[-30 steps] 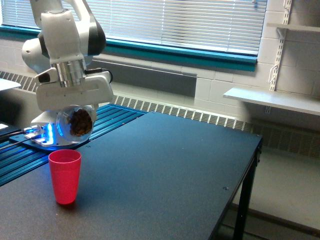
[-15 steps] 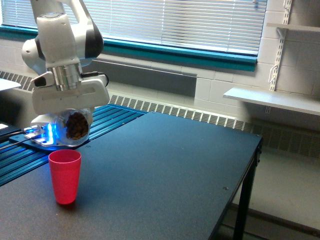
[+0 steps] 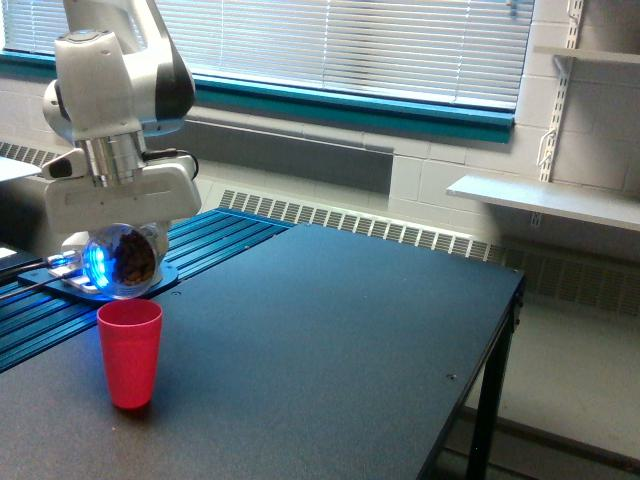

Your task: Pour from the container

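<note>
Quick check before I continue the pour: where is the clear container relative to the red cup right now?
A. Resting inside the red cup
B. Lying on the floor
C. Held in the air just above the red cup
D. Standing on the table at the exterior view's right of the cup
C. The clear container, brown bits showing through it, hangs from the end effector just above the rim of the red cup, which stands upright on the table.

Gripper [image 3: 120,245] fingers hidden behind container [image 3: 120,262] — arm top cropped.
</note>
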Robot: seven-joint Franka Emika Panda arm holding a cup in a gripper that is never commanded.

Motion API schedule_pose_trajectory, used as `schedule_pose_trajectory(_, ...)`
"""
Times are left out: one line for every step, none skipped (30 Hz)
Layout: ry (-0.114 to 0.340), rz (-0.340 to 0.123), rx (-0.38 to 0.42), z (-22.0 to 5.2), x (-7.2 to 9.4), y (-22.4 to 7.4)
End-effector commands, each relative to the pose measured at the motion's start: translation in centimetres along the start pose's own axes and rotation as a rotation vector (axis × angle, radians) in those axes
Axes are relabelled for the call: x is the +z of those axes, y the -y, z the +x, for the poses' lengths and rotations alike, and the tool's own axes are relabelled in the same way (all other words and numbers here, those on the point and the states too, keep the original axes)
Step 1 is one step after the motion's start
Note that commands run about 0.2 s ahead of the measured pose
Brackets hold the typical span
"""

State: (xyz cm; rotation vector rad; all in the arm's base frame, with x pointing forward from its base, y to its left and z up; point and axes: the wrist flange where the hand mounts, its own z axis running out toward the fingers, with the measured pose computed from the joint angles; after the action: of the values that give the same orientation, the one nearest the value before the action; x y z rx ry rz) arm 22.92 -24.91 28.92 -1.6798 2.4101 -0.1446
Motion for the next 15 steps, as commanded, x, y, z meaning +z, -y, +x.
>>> schedule_pose_trajectory(0.017, -0.034, -0.023, 0.0, 1.0, -0.5)
schedule_pose_trajectory(0.019, -0.037, -0.024, 0.1, 1.0, -0.5)
schedule_pose_trajectory(0.022, -0.04, -0.025, 0.1, 1.1, -0.4)
schedule_pose_trajectory(0.027, -0.044, -0.025, 0.0, 1.1, -0.3)
schedule_pose_trajectory(0.03, -0.049, -0.024, 0.0, 1.2, -0.2)
schedule_pose_trajectory(0.031, -0.055, -0.024, 0.0, 1.2, -0.1)
schedule_pose_trajectory(0.035, -0.06, -0.025, 0.0, 1.3, 0.0)
schedule_pose_trajectory(0.038, -0.068, -0.025, 0.0, 1.3, 0.1)
schedule_pose_trajectory(0.04, -0.075, -0.024, 0.1, 1.4, 0.2)
schedule_pose_trajectory(0.042, -0.081, -0.02, 0.1, 1.4, 0.4)
schedule_pose_trajectory(0.044, -0.087, -0.02, 0.1, 1.4, 0.6)
schedule_pose_trajectory(0.045, -0.093, -0.021, 0.1, 1.5, 0.7)
schedule_pose_trajectory(0.047, -0.096, -0.027, 0.1, 1.5, 0.8)
schedule_pose_trajectory(0.049, -0.098, -0.03, 0.0, 1.6, 0.9)
schedule_pose_trajectory(0.049, -0.101, -0.031, 0.0, 1.6, 1.0)
